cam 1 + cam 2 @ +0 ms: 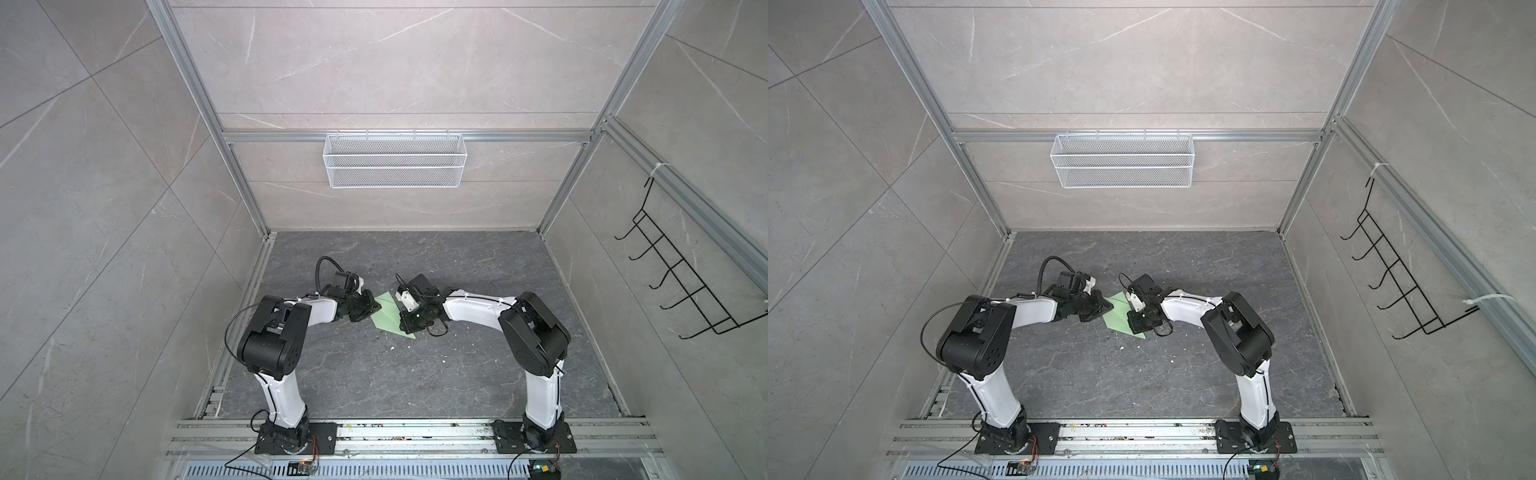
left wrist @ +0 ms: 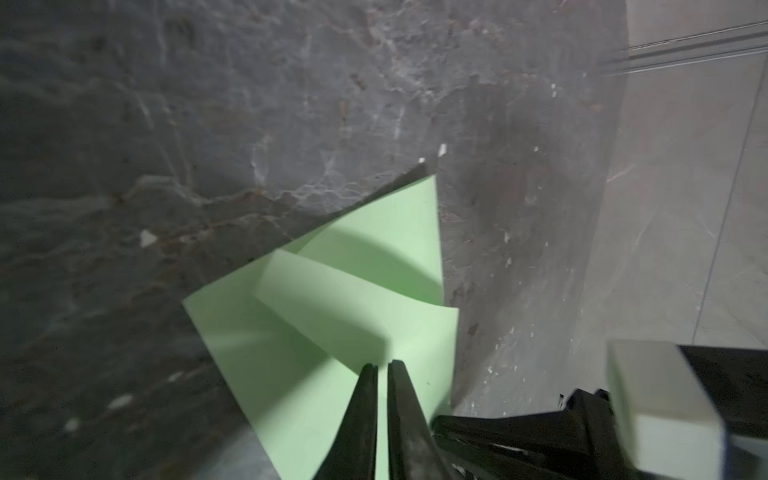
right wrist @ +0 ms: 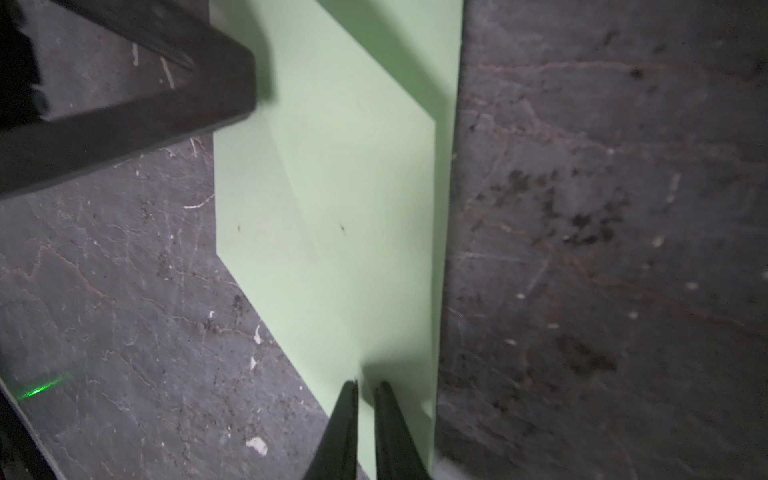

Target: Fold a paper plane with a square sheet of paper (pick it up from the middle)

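The square sheet of paper is pale green and partly folded. It lies on the dark stone floor between my two grippers; no finished paper plane is in view. My left gripper is at the sheet's left edge, nearly shut over the folded flap, with nothing pinched. My right gripper is shut, its tips down on the flat part of the sheet near its right corner, with only a slit between the fingers.
A white wire basket hangs on the back wall and a black hook rack on the right wall. Small white crumbs dot the floor. Aluminium rails edge the floor on both sides.
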